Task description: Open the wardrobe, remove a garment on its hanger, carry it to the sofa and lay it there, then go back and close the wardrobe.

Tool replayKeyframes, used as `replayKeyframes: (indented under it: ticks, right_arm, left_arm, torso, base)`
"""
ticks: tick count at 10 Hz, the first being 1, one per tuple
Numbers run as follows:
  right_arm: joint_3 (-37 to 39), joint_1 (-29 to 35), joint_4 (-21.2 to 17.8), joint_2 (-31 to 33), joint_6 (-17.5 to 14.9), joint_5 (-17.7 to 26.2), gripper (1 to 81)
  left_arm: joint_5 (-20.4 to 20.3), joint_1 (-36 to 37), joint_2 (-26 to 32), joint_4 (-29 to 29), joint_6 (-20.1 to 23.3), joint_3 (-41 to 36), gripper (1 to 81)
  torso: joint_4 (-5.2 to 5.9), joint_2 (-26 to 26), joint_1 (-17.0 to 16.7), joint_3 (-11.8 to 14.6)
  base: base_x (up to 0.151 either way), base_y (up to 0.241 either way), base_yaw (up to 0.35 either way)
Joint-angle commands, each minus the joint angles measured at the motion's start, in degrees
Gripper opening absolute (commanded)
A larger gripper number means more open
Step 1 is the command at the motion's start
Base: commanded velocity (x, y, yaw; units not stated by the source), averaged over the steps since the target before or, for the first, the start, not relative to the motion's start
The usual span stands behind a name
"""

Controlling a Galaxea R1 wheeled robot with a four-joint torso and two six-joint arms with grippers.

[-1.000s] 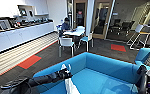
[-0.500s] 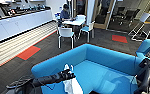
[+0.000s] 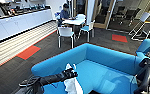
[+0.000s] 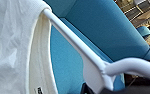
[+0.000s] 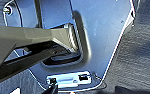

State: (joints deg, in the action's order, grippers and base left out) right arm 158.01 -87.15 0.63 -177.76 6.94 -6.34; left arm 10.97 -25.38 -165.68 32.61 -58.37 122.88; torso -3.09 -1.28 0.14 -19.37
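Head view: a large bright blue upholstered sofa with a low angled backrest takes up the lower half of the scene, its wide seat open toward six o'clock. From about seven o'clock the robot's dark left arm reaches in over the near edge of the seat, ending in the left gripper. It is closed on the top of the thin light-coloured hanger, and the plain white short-sleeved T-shirt hangs limp from it, draped down toward six o'clock just above the seat cushion. At four o'clock, part of the robot's right arm shows as dark curved links beside the sofa's right armrest. Beyond the backrest lies dark carpet with red-orange floor patches. At twelve o'clock stands a white table with white chairs with blue seats around it, and a person sits at its far side. A long white counter runs along the wall at ten o'clock.

Left wrist view: the white T-shirt's ribbed collar and thin fabric fill one side (a small label shows inside the neck). The pale plastic hanger emerges from the collar, its sloping arm meeting the neck of the hook close to the camera, with blue sofa upholstery right behind.

Right wrist view: a dark jointed bar crosses a bluish-grey moulded panel beside dark carpet; I cannot tell how the right gripper's fingers stand.
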Motion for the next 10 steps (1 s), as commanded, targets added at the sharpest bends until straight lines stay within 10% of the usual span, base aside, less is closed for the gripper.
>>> replayKeyframes:
  ticks: [1, 10]
  right_arm:
    - [-0.17, 0.26, -0.28, -0.34, -0.08, 3.79, 81.1]
    - [-0.26, 0.09, -0.11, -0.68, -0.09, 3.18, 81.1]
  left_arm:
    - [-1.39, 10.04, -4.84, 4.66, 0.36, 7.20, 1.0]
    - [-4.20, 5.91, 5.69, 8.61, 0.71, 8.09, 1.0]
  torso:
    - [0.00, 0.00, 0.00, 0.00]
    - [0.00, 0.00, 0.00, -0.02]
  base:
    - [0.000, 0.000, 0.000]
    - [0.000, 0.000, 0.000]
